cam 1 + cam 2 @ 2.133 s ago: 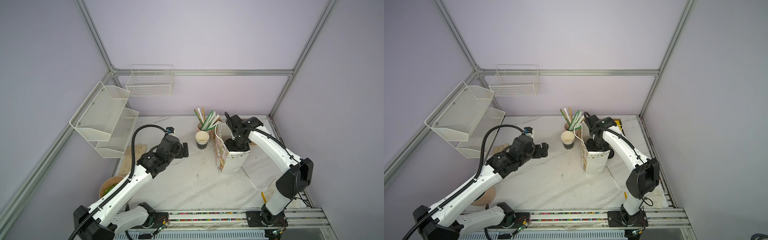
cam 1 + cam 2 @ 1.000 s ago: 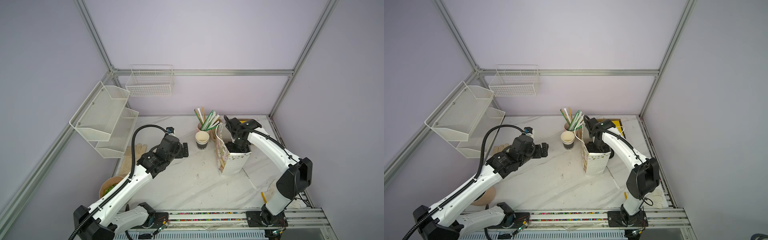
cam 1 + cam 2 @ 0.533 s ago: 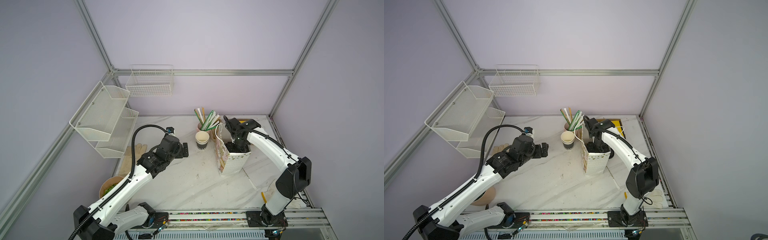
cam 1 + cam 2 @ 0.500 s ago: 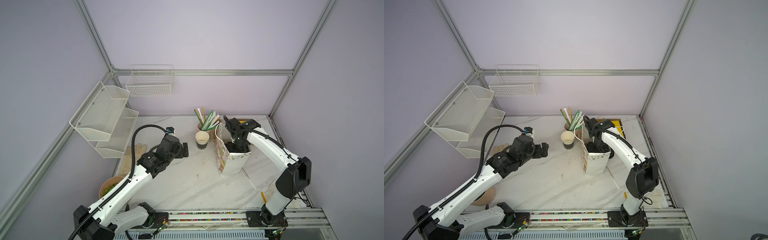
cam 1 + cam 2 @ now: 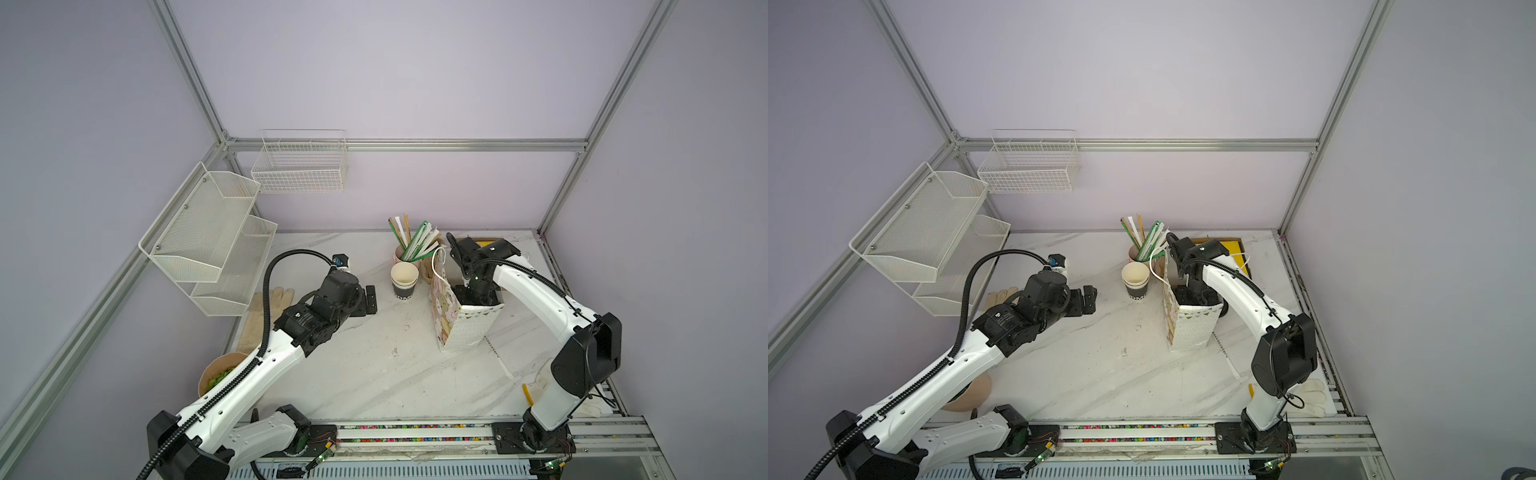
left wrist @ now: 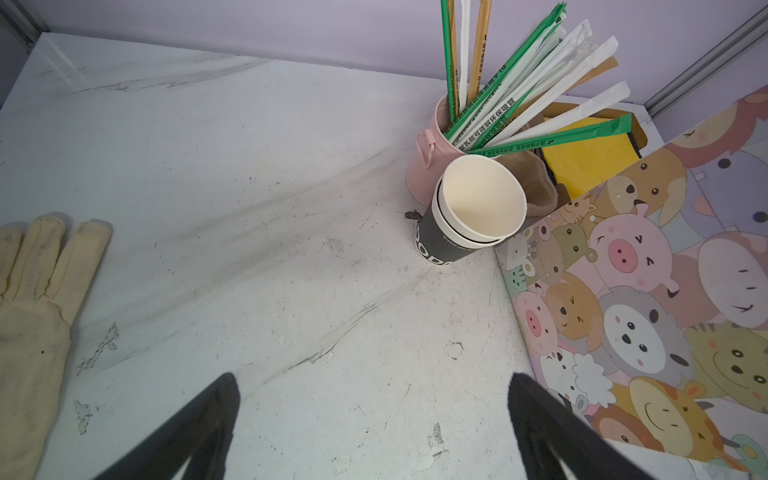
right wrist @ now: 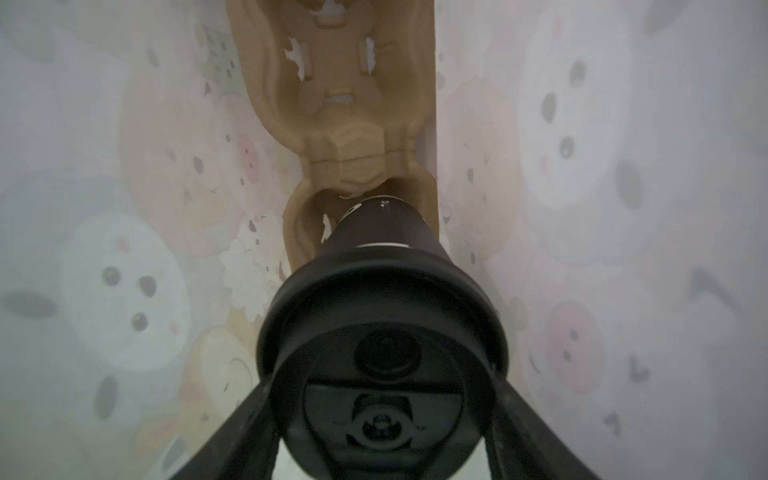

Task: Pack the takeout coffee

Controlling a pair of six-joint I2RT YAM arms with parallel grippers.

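The takeout coffee (image 7: 382, 232), a black cup with a black lid, sits deep inside the cartoon-animal paper bag (image 5: 461, 328) (image 5: 1192, 328). Its base is at a pocket of a brown cardboard carrier (image 7: 332, 104) on the bag's floor. My right gripper (image 7: 382, 390) reaches down into the bag (image 7: 124, 208) and is shut on the cup, one finger at each side just under the lid. In both top views only the right gripper's wrist (image 5: 476, 291) (image 5: 1192, 291) shows in the bag's mouth. My left gripper (image 6: 374, 382) (image 5: 365, 301) (image 5: 1084, 300) hovers open and empty over the table, left of the bag.
A nested stack of black cups (image 5: 404, 276) (image 6: 478, 199) stands just left of the bag, in front of a pink cup of straws (image 5: 409, 249) (image 6: 428, 166). A yellow box (image 5: 1229, 249) lies behind the bag. Gloves (image 5: 266, 316) (image 6: 33, 311), a bowl (image 5: 218, 374) and wire shelves (image 5: 208, 245) are at the left.
The right arm has moved slightly down while its gripper stays inside the bag. The left arm has not moved.
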